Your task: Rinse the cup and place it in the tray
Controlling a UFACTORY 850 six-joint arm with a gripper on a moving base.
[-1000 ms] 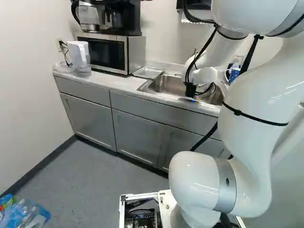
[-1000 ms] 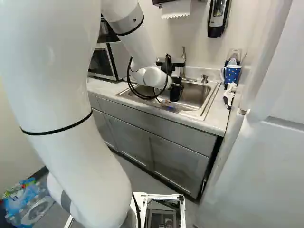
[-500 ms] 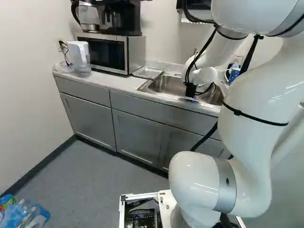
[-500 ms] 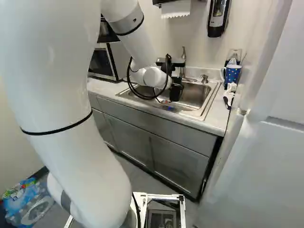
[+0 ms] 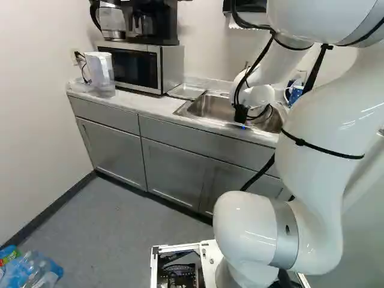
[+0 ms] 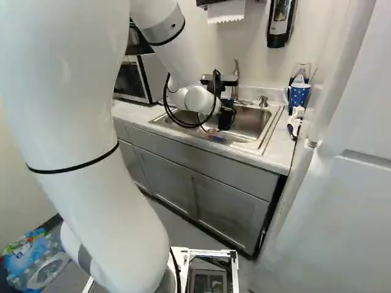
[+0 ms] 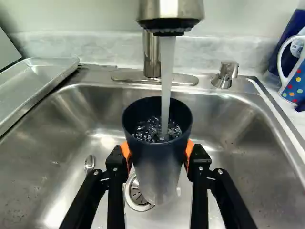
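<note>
My gripper (image 7: 157, 162) is closed round the cup (image 7: 157, 143) — upright between the pads, mouth under the faucet's stream. The tray (image 7: 38, 78) lies beside the sink, left from here.

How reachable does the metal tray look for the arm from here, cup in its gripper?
Probably yes: the tray lies at the edge of the sink, with nothing seen standing between it and the cup in the gripper. The faucet head hangs above the cup; ease clear before lifting.
</note>
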